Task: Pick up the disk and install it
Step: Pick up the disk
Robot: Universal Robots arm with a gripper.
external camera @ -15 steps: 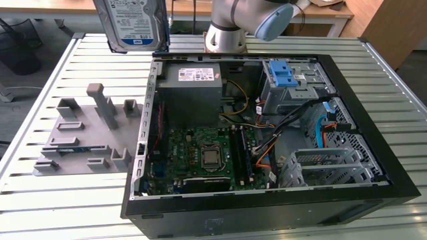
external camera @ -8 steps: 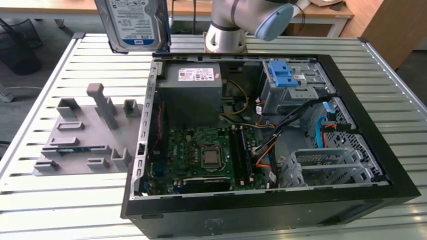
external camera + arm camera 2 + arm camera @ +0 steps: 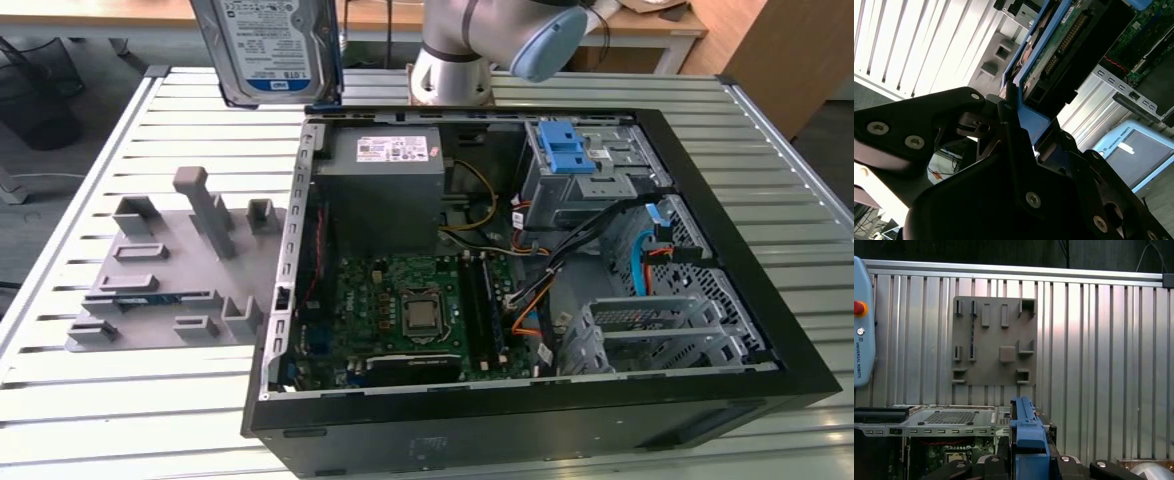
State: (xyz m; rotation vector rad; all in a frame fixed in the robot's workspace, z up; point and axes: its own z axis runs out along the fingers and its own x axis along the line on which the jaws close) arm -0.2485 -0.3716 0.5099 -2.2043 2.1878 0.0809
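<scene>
Step in hand: carry phase, judged. Pick-up looked complete; install not yet done.

Disk [image 3: 267, 45] hung clear of the counter [image 3: 80, 400], upright with its label toward the exterior cam. It sat at the far side of the scene, on the exterior view's left, just beyond the far-left corner of the open case [image 3: 747, 290]. It touched nothing below.

Fingers [image 3: 949, 112] were closed narrow on the disk's blue rail [image 3: 1026, 437], gripping the disk by one short edge. In the second wrist view the circuit-board side and connector end faced up toward the gripper.

Fixture plate [image 3: 160, 270] lay on the counter, left of the case, with no disk in it.

Cage [image 3: 587, 175] with blue latch sat at the far right inside the case, well apart from the disk. Probable seat, though I couldn't confirm the bay was free.

Reqs for next move, judged: travel right over the case wall, disk turned so the rails line up square with the bay. Loose cables beside the cage = snag risk. The single-edge grip could let the disk pivot on contact.
</scene>
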